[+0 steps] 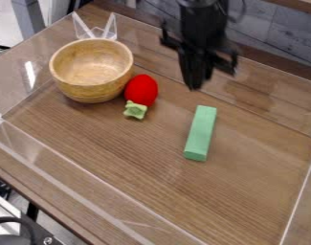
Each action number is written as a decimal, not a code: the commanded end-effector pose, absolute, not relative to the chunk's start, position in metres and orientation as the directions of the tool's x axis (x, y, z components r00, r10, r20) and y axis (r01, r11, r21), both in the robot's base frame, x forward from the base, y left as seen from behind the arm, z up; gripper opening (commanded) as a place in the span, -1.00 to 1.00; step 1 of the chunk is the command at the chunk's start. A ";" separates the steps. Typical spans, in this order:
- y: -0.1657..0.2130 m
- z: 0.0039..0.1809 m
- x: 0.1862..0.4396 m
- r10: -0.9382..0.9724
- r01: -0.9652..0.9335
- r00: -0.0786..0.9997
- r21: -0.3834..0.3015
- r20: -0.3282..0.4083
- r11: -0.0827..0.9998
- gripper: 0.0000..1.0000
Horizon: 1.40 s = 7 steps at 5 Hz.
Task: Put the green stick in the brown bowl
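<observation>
The green stick (201, 132) lies flat on the wooden table, right of centre, with nothing touching it. To the left stands the brown bowl (87, 93), upright, with nothing inside. My gripper (196, 82) hangs pointing down just behind the stick's far end. Its dark fingers are spread open and hold nothing. It is well to the right of the bowl.
A red round toy (143, 89) with a small green leafy piece (136, 111) sits between the bowl and the stick. Clear plastic walls (299, 196) ring the wooden table top, and a clear stand (94, 27) rises behind the bowl.
</observation>
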<state>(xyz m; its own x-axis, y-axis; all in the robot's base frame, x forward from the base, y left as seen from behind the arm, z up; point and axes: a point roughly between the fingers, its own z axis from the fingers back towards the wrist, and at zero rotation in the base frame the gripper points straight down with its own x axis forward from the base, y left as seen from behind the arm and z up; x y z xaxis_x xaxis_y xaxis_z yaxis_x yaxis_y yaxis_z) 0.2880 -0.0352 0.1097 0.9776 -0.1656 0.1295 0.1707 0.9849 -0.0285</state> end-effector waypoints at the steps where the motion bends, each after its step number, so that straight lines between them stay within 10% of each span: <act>1: -0.044 0.111 0.283 -0.154 0.159 0.973 -0.019 0.174 0.987 1.00; 2: -0.051 0.104 0.276 -0.138 0.143 0.977 -0.022 0.165 0.989 -1.00; 4: -0.061 0.097 0.275 -0.130 0.136 0.977 -0.024 0.171 0.990 -1.00; 5: -0.059 0.089 0.272 -0.172 0.181 0.972 -0.042 0.158 0.983 1.00; 7: -0.026 0.049 0.267 -0.044 0.061 0.985 -0.095 0.167 0.994 1.00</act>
<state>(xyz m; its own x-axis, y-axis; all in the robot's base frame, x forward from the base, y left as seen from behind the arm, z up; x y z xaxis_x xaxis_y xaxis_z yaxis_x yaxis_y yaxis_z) 0.2614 -0.0255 0.0423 0.9905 -0.0326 0.1332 0.0459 0.9942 -0.0975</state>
